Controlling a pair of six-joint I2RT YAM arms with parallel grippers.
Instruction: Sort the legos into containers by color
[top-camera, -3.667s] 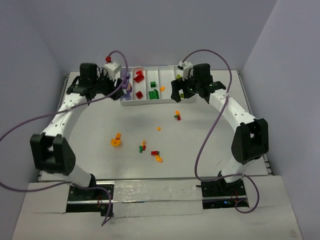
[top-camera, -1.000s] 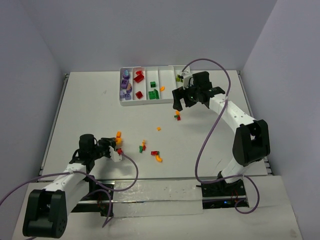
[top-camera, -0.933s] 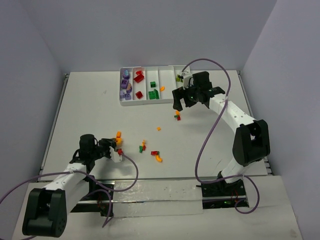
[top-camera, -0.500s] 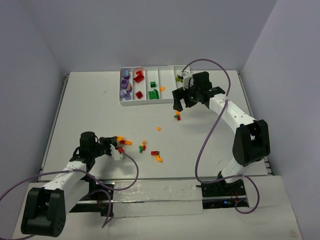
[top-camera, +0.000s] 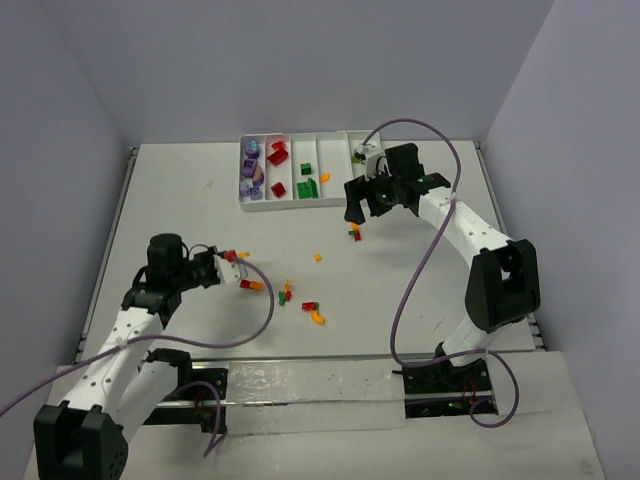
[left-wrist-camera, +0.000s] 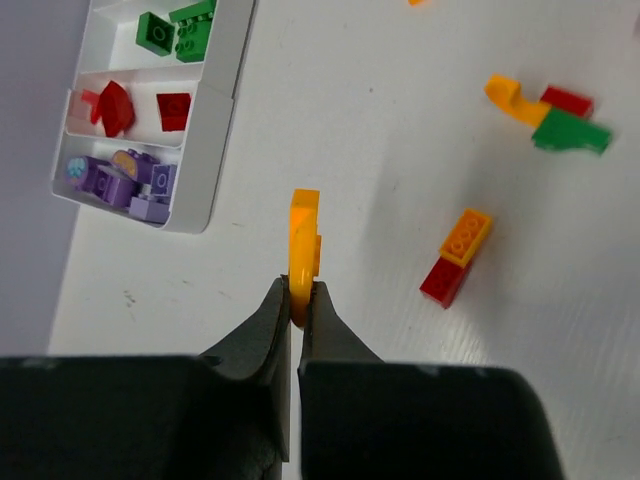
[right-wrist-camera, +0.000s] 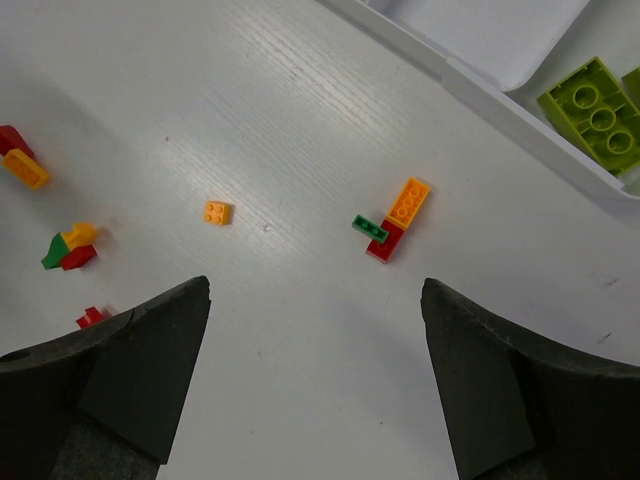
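Between left end effector (left-wrist-camera: 298, 296) tips: orange lego (left-wrist-camera: 305, 232) pinched.

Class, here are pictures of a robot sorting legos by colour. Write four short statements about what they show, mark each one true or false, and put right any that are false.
1. The left end effector is shut on an orange lego. True.
2. The right end effector grips a lime green lego. False: it is open and holds nothing, above a red, orange and green cluster on the table.
3. The purple legos lie in an end compartment of the tray. True.
4. Every lego is already in the tray. False: several loose legos lie on the table.
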